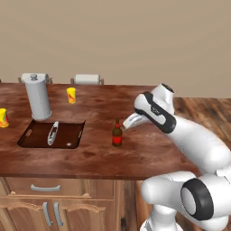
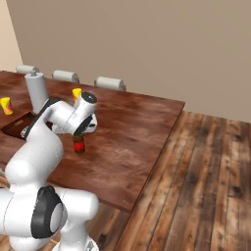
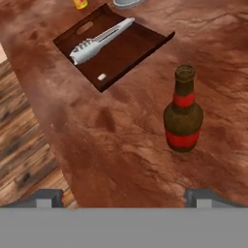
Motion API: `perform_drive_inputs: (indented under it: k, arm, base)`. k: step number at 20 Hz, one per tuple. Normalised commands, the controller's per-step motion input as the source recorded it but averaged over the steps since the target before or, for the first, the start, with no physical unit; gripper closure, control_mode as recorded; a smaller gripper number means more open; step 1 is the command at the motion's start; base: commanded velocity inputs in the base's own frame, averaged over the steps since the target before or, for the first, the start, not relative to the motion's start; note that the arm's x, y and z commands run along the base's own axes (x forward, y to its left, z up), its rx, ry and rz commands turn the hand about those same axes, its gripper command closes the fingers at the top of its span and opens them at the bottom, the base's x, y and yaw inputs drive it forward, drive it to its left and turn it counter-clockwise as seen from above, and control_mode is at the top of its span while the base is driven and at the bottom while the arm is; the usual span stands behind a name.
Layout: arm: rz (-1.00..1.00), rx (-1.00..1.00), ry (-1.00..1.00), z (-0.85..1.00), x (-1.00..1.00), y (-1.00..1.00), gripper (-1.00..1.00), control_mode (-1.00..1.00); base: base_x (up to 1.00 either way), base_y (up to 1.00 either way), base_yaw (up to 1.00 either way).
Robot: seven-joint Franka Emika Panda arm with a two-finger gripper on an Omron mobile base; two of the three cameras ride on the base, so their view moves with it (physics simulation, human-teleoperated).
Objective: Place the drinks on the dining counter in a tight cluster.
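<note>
While the gripper [image 3: 124, 196] hangs with jaws spread wide and nothing between them, the small dark brown bottle [image 3: 183, 112] stands upright on the dining counter [image 1: 149, 153] — just ahead of the fingertips, untouched — near the tray with the tongs, to its right in the left base view.

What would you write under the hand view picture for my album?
Brown bottle stands upright on the wooden counter, right of the tray with the tongs.

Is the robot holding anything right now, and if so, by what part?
Nothing. The gripper is open, its jaws short of the brown bottle, which stands upright on the counter.
</note>
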Motion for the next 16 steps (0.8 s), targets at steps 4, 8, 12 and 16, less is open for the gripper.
perform_drive_inputs:
  k: [4,8,12,16]
  arm:
    - [-0.03,0.00,0.16,0.27,-0.32,-0.18,-1.00,-1.00]
    - [-0.03,0.00,0.01,0.11,-0.47,-0.12,-1.00,-1.00]
    - [-0.10,-0.07,-0.03,0.01,-0.49,-0.05,-1.00,-1.00]
    - [-0.21,-0.11,-0.08,0.00,-0.42,-0.06,-1.00,-1.00]
  base:
    - [0.00,0.00,0.00]
    - [0.00,0.00,0.00]
    - [0.00,0.00,0.00]
    - [0.00,0.00,0.00]
